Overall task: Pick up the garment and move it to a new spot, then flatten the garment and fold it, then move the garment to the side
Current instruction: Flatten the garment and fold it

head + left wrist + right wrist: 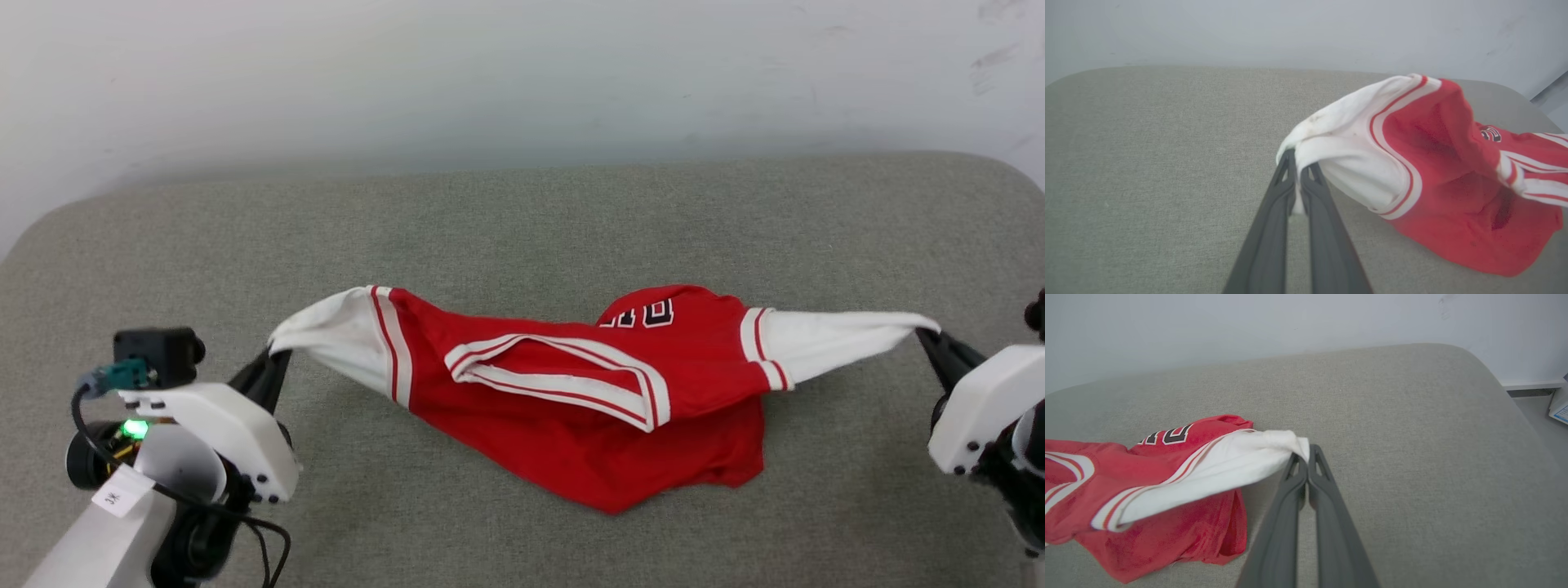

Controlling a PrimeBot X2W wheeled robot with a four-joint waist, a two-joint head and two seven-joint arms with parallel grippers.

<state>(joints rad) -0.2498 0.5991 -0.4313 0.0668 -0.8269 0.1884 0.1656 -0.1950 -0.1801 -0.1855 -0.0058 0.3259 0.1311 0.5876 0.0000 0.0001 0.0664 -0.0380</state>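
while the left claw (273, 359) and right claw (927, 331) are each clenched on a white sleeve tip, the garment (571, 408) stretches between them, its red body sagging onto the cushion (522, 220); soft, light and limp, it seems best held at sleeves or shoulders; the wall (490, 73) behind is no obstacle

The red shirt (571, 425) stretched left to right across the grey cushion (522, 220), blocking the middle, with open room on its far side up to the wall (490, 73).
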